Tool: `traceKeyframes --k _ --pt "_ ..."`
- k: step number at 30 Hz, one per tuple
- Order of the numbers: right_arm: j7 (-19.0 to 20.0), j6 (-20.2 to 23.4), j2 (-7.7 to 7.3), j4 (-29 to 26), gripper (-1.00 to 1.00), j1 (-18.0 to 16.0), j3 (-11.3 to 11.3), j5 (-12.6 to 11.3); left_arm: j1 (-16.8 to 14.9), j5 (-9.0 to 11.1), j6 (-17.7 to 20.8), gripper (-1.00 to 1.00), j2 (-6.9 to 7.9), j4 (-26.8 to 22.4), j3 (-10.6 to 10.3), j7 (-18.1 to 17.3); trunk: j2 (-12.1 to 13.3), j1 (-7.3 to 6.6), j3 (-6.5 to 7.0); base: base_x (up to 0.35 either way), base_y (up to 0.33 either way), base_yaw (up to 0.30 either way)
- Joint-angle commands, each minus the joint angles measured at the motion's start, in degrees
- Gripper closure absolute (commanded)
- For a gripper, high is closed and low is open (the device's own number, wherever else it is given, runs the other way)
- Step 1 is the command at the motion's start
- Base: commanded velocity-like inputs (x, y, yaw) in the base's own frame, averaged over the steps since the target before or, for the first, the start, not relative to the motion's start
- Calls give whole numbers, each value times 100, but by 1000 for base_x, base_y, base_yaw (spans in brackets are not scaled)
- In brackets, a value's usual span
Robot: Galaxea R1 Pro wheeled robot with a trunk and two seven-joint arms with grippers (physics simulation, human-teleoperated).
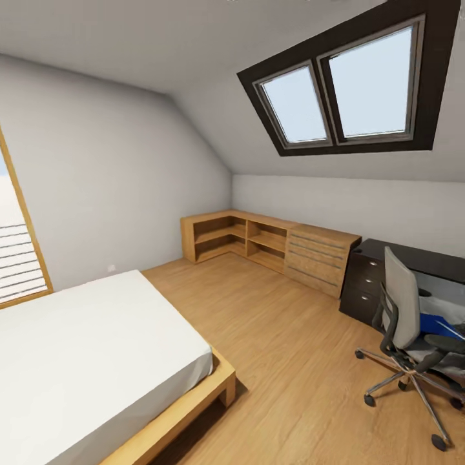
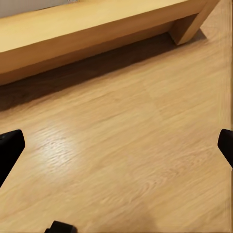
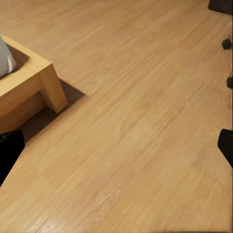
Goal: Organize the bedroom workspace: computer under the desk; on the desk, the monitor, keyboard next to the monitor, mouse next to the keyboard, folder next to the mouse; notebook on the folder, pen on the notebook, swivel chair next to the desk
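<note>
Bedroom (image 1: 116, 161): folder (image 1: 434, 324) on swivel chair (image 1: 405, 310), far from fingers (image 3: 10, 148).

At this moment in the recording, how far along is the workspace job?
Barely started. Nothing looks done: the blue folder still lies on the swivel chair, which stands by the black desk. Nothing is in hand: the left hand and the right hand are open over bare floor. Every placement remains; monitor, keyboard, mouse can't be judged.

one swivel chair (image 1: 413, 336), one desk (image 1: 413, 258), one folder (image 1: 438, 324), two skylights (image 1: 342, 97)
</note>
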Motion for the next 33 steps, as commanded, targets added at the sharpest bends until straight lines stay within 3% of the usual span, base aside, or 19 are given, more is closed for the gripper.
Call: traceKeyframes --k 1,33 --pt "14 -20 4 6 -100 -5 -16 -17 -2 14 -14 -100 -2 -2 7 -4 -5 1 -3 0 0 -254" --pt "6 -20 22 0 -100 -5 -16 -43 -2 10 -14 -100 -4 -4 -2 -4 -5 1 93 0 0 -237"
